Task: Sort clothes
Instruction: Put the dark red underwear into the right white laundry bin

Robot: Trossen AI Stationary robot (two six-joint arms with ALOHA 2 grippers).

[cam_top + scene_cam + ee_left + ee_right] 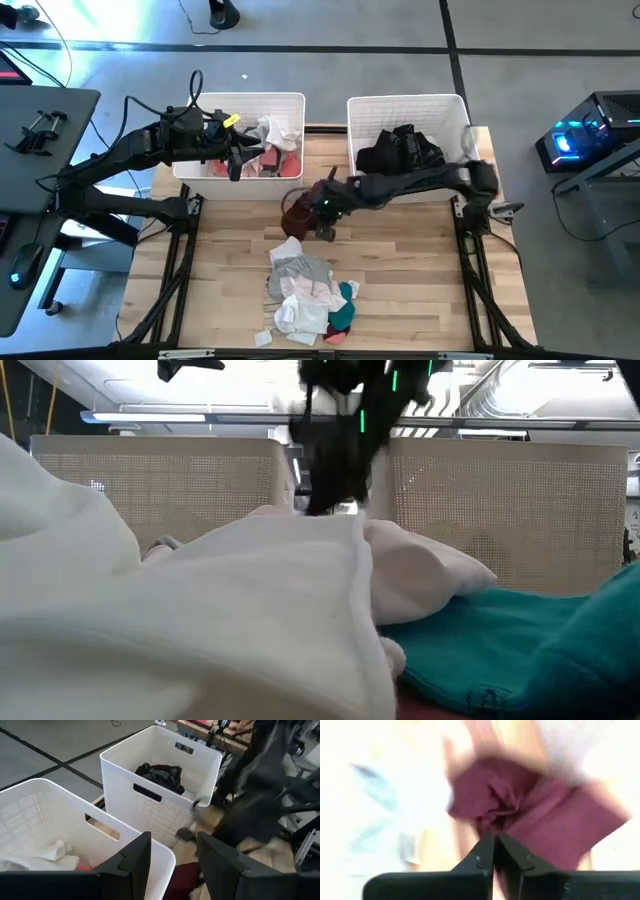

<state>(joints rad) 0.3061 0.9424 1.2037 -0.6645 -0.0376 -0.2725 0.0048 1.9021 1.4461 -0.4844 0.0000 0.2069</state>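
Grey floor (pixel 400 30) with dark seams surrounds wooden table (pixel 400 260).

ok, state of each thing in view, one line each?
right gripper: shut, pinching the maroon garment over mid-table.
left gripper: open, empty, over the left basket.
left basket: holds white and pink clothes.
right basket: holds black clothes.
clothes pile: loose heap on the table's near side, unsorted; grey, white, teal, pink.

Maroon garment (pixel 540 815), black clothes (pixel 400 150) in white slatted basket (pixel 455 105), teal piece (pixel 510 640)
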